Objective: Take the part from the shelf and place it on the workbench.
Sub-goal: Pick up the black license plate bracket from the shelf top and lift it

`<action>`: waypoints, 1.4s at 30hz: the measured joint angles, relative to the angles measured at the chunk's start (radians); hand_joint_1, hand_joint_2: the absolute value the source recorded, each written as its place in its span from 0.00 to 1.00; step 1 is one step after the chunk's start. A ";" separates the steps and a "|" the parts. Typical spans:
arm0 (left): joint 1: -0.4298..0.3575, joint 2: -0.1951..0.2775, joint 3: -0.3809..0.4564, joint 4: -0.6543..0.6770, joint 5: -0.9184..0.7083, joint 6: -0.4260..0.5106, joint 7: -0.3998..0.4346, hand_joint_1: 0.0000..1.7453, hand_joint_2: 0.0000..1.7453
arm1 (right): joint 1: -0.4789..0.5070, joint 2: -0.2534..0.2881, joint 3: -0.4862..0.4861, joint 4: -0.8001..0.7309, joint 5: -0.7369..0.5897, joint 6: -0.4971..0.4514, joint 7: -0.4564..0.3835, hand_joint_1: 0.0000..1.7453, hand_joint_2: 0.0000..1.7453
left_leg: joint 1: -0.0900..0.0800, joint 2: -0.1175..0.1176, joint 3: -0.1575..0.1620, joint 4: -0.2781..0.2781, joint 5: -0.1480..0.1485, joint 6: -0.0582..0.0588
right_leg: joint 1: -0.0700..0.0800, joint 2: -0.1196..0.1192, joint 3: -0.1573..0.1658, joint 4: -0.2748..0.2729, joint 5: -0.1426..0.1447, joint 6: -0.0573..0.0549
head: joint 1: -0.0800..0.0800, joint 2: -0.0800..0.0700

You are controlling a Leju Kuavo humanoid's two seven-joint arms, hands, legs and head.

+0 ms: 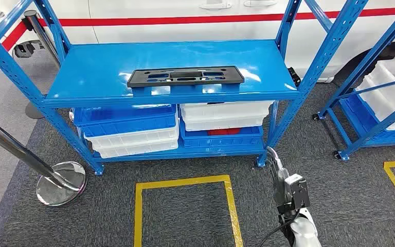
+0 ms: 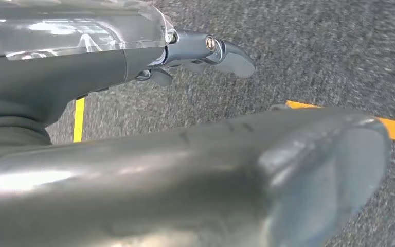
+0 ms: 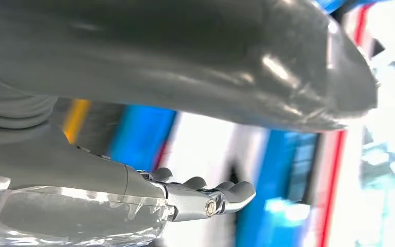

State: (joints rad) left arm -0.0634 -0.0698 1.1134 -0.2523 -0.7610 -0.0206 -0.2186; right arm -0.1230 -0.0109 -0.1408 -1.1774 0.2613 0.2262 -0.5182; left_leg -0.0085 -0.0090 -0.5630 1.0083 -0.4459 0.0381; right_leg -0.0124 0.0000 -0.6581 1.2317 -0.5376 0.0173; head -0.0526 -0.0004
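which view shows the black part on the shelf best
The head view: the black part lies flat near the front edge of the blue shelf, whole and unobstructed. The right wrist view gives blurred blue and white streaks, with the part not discernible. The left wrist view faces grey carpet.

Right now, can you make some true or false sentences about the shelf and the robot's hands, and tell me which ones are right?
1. The black part lies on the top shelf. True.
2. The right hand holds the part. False: it holds nothing, and the part lies on the shelf.
3. Bins sit under the top shelf. True.
4. The floor tape is red. False: it is yellow.
5. The left hand holds nothing, over grey carpet. True.
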 joint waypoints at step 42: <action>-0.035 -0.018 0.178 0.026 -0.041 -0.041 -0.009 0.00 0.00 | -0.040 -0.134 0.462 -0.718 -0.297 0.047 -0.105 0.00 0.00 | -0.001 0.002 -0.048 0.160 -0.103 -0.038 | 0.011 -0.001 0.114 -0.244 0.078 -0.045 | 0.000 0.000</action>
State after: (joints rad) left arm -0.0984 -0.0881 1.2912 -0.2265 -0.8019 -0.0611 -0.2280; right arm -0.1626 -0.1453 0.3209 -1.8956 -0.0356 0.2736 -0.6233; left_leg -0.0097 -0.0070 -0.6107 1.1684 -0.5493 -0.0001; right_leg -0.0018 -0.0015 -0.5440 0.9876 -0.4593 -0.0276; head -0.0526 -0.0004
